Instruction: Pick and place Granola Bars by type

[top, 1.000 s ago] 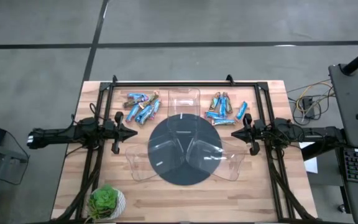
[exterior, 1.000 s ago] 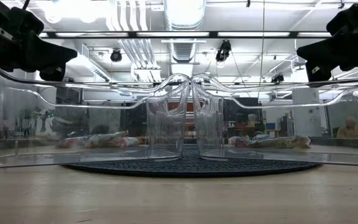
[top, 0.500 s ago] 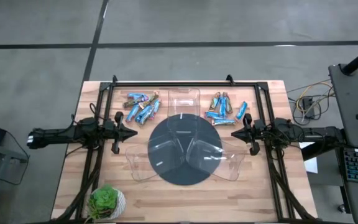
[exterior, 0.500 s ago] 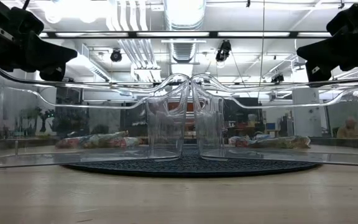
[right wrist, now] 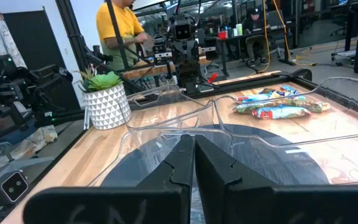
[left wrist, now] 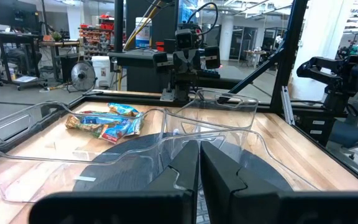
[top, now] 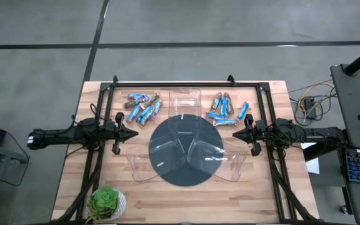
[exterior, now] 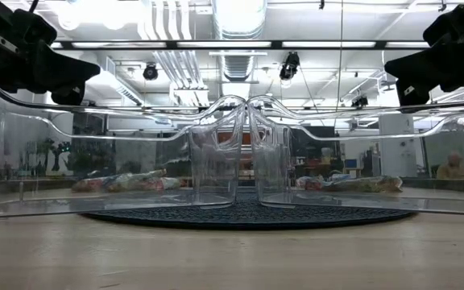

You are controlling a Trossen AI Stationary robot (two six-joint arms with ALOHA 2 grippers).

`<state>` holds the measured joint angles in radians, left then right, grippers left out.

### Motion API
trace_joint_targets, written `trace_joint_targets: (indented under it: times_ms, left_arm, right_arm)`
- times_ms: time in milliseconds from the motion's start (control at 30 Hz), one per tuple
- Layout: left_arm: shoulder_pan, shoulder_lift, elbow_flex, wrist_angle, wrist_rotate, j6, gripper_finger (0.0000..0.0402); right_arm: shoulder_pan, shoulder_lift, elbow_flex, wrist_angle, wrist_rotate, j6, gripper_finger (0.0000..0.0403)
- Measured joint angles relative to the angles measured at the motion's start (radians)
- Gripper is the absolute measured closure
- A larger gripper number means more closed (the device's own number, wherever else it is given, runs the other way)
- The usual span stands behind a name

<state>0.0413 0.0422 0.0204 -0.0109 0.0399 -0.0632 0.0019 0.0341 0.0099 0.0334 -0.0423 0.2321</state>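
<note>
Both arms stretched level toward the clear trays [top: 183, 147]; left gripper [top: 132, 134] and right gripper [top: 237, 134] were clenched, grasping nothing.

trays [top: 186, 147] on mat [top: 167, 172], centre | bars [top: 141, 107] behind, left and right | plant [top: 107, 203] front-left

We count two heaps of Granola Bars [top: 142, 107] on the bench [top: 167, 203], individual bars too bunched to number. We see three clear trays [top: 185, 103], one dark round mat [top: 185, 177], one potted plant [top: 107, 202].
</note>
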Motion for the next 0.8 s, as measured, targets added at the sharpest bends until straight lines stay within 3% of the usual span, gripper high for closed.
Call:
trace_joint_targets:
  times_ms: [800]
  left_arm:
    - [0.000, 0.000, -0.003, 0.022, 0.003, 0.008, 0.0401]
  right_arm:
    - [0.000, 0.000, 0.000, 0.007, 0.012, 0.003, 0.0394]
